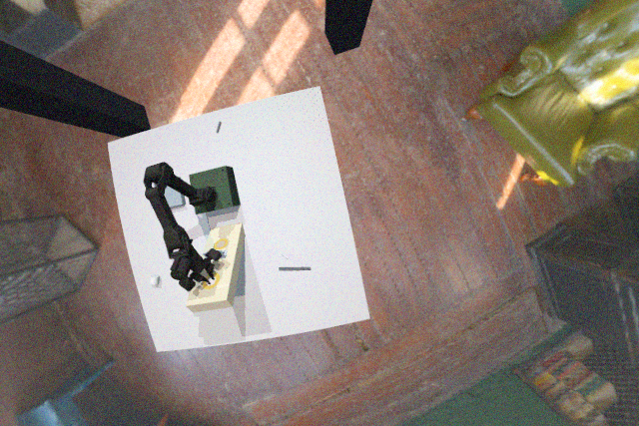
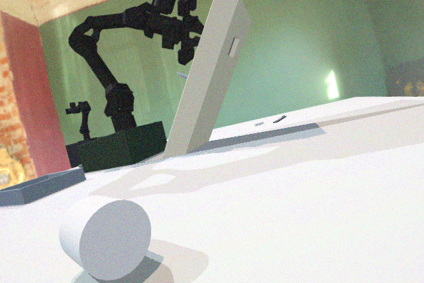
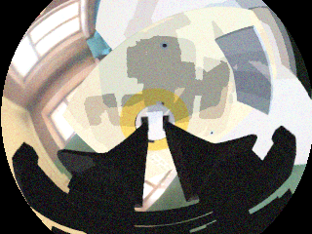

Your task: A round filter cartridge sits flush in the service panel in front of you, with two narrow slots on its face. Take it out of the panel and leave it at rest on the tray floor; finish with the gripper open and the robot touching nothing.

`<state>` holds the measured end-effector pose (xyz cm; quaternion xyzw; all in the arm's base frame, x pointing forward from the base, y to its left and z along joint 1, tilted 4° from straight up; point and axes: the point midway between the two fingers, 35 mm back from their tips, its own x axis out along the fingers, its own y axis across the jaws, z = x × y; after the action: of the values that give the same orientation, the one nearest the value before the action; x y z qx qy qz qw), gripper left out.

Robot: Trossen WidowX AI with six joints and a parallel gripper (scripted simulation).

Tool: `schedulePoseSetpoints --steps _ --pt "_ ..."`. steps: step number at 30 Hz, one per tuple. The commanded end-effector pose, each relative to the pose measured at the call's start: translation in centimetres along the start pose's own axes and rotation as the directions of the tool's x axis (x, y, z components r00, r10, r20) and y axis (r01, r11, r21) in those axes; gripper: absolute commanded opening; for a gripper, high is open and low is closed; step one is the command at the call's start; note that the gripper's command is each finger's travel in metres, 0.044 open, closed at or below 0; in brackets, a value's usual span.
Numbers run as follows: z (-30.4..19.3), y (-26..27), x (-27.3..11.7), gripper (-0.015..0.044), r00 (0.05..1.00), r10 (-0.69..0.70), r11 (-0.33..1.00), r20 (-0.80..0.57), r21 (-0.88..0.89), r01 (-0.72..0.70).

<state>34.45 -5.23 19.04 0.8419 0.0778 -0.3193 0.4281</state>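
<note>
A cream service panel [image 1: 209,302] [image 2: 205,77] [image 3: 113,68] leans tilted on the white table. The round cartridge [image 3: 155,112] sits in it inside a yellow ring [image 1: 219,280] [image 3: 136,112]. My gripper [image 1: 206,274] [image 3: 156,126] is right at the cartridge's face, with its fingers set narrow and a small gap between the tips. I see nothing held between them. In the exterior view the panel hides the fingertips. The grey-blue tray [image 1: 177,200] [image 2: 41,183] lies beside the arm's base.
A second yellow ring [image 1: 221,243] sits lower on the panel. A dark green block [image 1: 217,187] [image 2: 119,146] carries the arm's base. A white cylinder [image 1: 155,280] [image 2: 106,238] lies on the table by the panel. Two thin dark bars [image 1: 294,268] [image 1: 219,126] lie farther off.
</note>
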Motion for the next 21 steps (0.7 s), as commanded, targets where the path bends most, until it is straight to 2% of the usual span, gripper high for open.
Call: schedulePoseSetpoints --steps 1,21 --pt "-0.08 0.10 0.00 0.0088 1.000 0.000 1.000 -0.001 0.000 0.000" --pt "-0.07 0.07 0.30 0.0088 1.000 0.000 1.000 -0.001 0.000 0.000"
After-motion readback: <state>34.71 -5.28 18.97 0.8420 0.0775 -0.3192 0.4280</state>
